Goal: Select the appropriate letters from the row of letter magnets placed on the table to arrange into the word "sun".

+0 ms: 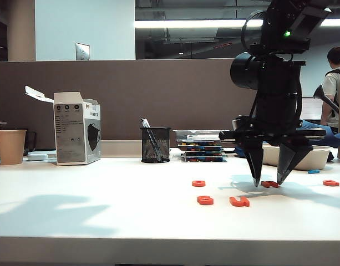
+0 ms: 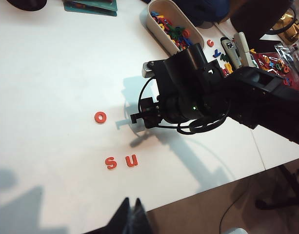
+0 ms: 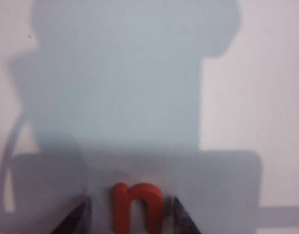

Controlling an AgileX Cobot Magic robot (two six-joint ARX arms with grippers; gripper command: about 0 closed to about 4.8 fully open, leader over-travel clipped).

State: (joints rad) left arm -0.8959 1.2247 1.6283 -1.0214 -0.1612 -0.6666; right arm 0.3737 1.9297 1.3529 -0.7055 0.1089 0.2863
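The right pincer (image 1: 268, 182) hangs point-down at right of centre in the exterior view, its two dark fingers spread, tips at or just above the desk (image 1: 103, 210). The N (image 1: 270, 184) lies flat between the tips. The right wrist view shows this close: the N (image 3: 138, 207) at the bottom centre of the frame, one fingertip (image 3: 78, 217) on each side of it with a slim gap to each, not yet pinched, all within the arm's grey shadow.

In the exterior view the S (image 1: 205, 200) and U (image 1: 239, 201) lie side by side nearer the front edge, left of and in front of the pincer. The O (image 1: 198, 183) lies behind the S, and a fifth red letter (image 1: 330, 183) sits at the far right, well apart from the others. The left wrist view, looking down, has the O (image 2: 100, 117) left of centre and the S (image 2: 110, 163) and U (image 2: 132, 160) just beside each other below it, with the right arm filling the middle and right of the frame.

The left pincer (image 2: 131, 217) shows only as dark tips at the bottom edge of that view, above the desk's front edge, pressed together and holding nothing.

A tub (image 2: 154, 19) of mixed coloured letters stands at the top of that view.
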